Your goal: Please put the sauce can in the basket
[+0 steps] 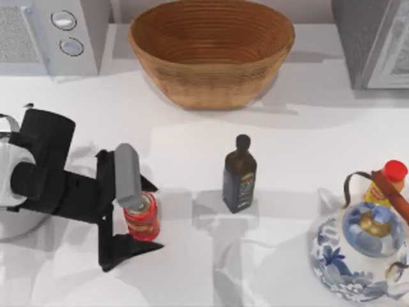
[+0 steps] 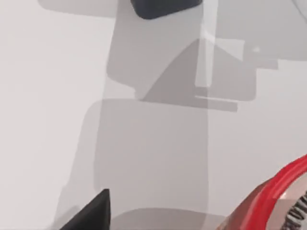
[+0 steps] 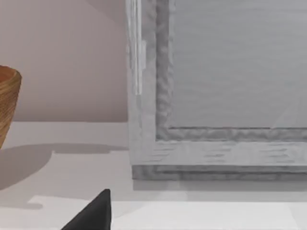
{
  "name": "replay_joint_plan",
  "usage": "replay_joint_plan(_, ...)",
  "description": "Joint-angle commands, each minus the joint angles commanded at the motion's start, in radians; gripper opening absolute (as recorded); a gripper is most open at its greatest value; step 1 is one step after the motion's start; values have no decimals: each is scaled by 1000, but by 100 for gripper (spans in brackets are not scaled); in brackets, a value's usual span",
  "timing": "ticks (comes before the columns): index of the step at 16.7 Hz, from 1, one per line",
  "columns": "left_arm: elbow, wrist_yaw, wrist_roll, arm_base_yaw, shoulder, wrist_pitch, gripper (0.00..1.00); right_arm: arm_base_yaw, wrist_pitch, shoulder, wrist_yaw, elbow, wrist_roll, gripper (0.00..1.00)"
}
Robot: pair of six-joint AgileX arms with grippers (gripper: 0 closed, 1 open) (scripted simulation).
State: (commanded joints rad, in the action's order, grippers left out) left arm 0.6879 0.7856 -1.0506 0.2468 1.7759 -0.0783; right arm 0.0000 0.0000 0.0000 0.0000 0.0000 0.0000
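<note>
The left gripper (image 1: 135,214) straddles the sauce can (image 1: 141,216) with one finger on either side — whether it has clenched I cannot tell. The can stands on the bench (image 1: 287,147), left of the dark bottle (image 1: 239,174), well short of the basket (image 1: 211,51) — lifting and carrying remain. The arm reaches in low from the left.

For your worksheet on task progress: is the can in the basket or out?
Out. The can stands upright on the table, between the left claw's fingers; the basket sits apart.
</note>
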Motion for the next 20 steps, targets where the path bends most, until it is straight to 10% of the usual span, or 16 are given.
replay_joint_plan(5,-4,-6,18,14,10,22,100,0,0,0,0,0,0,100)
replay_joint_plan(18,-4,-6,18,14,10,22,2,0,0,0,0,0,0,100)
replay_joint_plan(20,-4,-6,18,14,10,22,0,0,0,0,0,0,0,100)
